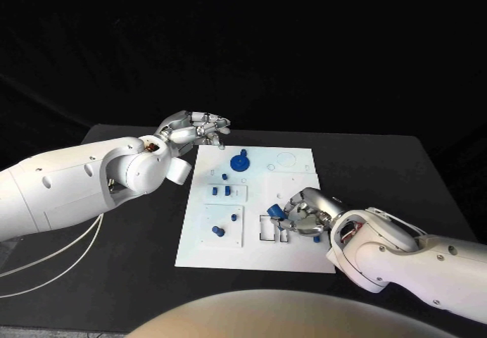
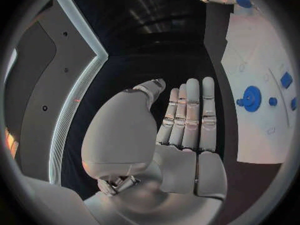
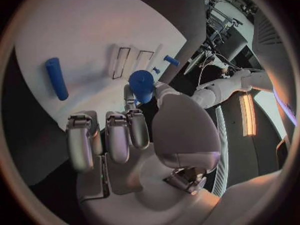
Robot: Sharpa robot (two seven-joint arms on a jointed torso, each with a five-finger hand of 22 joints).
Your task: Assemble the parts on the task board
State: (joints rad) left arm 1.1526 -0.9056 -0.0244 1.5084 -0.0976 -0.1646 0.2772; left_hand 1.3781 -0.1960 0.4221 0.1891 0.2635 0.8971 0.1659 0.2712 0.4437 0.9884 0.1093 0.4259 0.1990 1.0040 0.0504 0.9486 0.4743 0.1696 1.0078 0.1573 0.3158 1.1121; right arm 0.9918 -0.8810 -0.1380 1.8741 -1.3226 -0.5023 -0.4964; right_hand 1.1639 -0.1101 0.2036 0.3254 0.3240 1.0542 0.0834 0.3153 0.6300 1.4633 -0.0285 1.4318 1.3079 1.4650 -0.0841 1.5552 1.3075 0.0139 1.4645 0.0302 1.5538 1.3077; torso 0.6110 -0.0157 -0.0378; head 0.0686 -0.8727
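The right hand (image 1: 305,213) pinches a short blue peg (image 3: 141,84) over the board's (image 1: 294,250) near right slots (image 1: 272,229); this looks like the insertion step. Next it must line the peg up with a slot and press down. The peg's long axis seems roughly upright, tilted. The left hand (image 1: 193,129) hovers open, fingers straight, holding nothing, at the board's far left corner.

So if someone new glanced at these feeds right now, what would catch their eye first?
Probably the right hand, low over the near right part of the white task board, holding a blue part at its fingertips. Next, the large blue round part at the board's far end, near the open left hand.
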